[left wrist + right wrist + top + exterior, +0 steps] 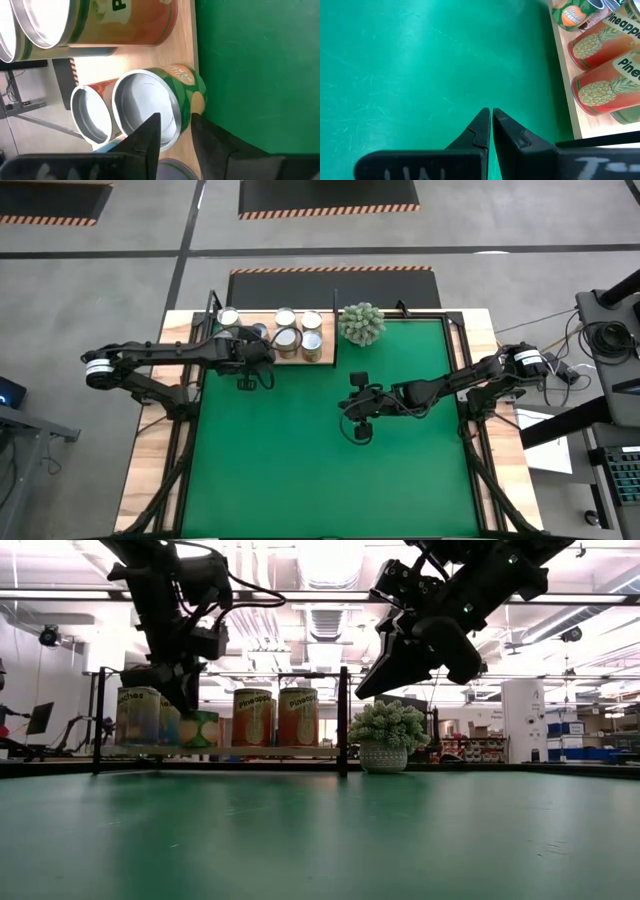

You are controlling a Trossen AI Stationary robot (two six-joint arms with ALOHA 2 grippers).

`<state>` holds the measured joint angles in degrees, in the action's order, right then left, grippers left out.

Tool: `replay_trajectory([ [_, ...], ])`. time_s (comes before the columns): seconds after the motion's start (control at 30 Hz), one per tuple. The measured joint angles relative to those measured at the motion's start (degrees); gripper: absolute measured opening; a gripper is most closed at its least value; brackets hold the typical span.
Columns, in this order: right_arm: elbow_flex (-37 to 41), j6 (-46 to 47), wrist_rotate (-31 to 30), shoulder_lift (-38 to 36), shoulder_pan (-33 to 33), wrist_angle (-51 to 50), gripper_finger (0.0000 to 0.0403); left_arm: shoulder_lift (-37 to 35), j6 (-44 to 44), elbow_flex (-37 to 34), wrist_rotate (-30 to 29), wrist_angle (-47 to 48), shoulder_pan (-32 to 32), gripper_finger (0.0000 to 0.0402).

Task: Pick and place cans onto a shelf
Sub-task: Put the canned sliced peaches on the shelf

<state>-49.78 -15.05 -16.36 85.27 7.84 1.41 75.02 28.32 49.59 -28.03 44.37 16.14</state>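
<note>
Several cans stand upright on the pale wooden shelf [187, 45] at the mat's far left, among them two Pineapple cans [252, 718] [297, 718]. A green-sided can [150, 112] with a silver top stands on its base at the shelf's near edge, close beside another can [90, 117]. My left gripper [175, 125] reaches down over it with its fingers a little apart. One finger is over the lid and the other is beside the wall. My right gripper [491, 117] hangs shut and empty above the mat's middle [350, 405]. My left gripper comes at the green can slanting down from the near left. Its fingers stand astride the top rim [181, 117], one finger [150, 135] over the lid and one [200, 127] at the side wall. Whether either finger touches the can, I cannot tell.
A spiky grey-green plant ball [361, 323] in a pot stands just right of the shelf. A dark upright post [343, 720] marks the shelf's right end. The green mat [300, 470] stretches toward the near edge.
</note>
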Motion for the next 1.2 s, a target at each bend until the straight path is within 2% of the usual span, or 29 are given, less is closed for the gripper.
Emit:
replay_trajectory([
  [0.23, 0.0, 0.0, 0.0, 0.0, 0.0, 0.0, 0.0009, -0.02, -4.77, 3.76, 0.44, 5.02, -0.73, 0.0102],
  [0.37, 0.0, 0.0, 0.0, 0.0, 0.0, -0.02, 0.0009, -0.37, -6.49, 5.13, 10.29, 6.41, -1.28, 0.0095],
  [0.43, 0.0, 0.0, 0.0, 0.0, 0.0, -0.02, 0.0009, -0.36, -6.38, 4.29, 13.01, 5.62, -1.36, 0.0078],
  [0.53, 0.02, 0.0, 0.0, 0.0, 0.0, -0.02, 0.0009, -0.07, -6.33, 2.43, 11.78, 6.05, -1.31, 0.0036],
  [0.63, 0.1, 0.0, 0.0, 0.0, 0.0, -0.03, 0.0009, 0.11, -7.65, 1.89, 6.1, 5.76, -1.23, 0.0006],
  [0.7, 0.13, 0.0, 0.0, 0.0, 0.0, -0.07, 0.0009, 0.13, -8.26, 1.88, 3.28, 5.69, -1.25, 0.0011],
  [0.8, 0.13, 0.0, 0.0, 0.0, 0.0, 0.0, 0.0009, 0.13, -8.46, 1.86, 2.45, 5.71, -1.25, 0.0013],
  [0.93, 0.15, 0.0, 0.0, 0.0, 0.0, 0.02, 0.0009, 0.13, -9.46, 1.81, 3.07, 5.7, -1.25, 0.0002],
  [1.07, 0.15, -0.06, -0.02, 0.0, 0.0, 0.09, 0.0009, 0.13, -10.72, 1.66, 7.74, 4.82, -1.31, 0.0001],
  [1.2, 0.15, -0.09, -0.02, 0.0, 0.0, 0.17, 0.0009, 0.11, -11.15, 1.23, 5.42, 4.26, -1.22, 0.0],
])
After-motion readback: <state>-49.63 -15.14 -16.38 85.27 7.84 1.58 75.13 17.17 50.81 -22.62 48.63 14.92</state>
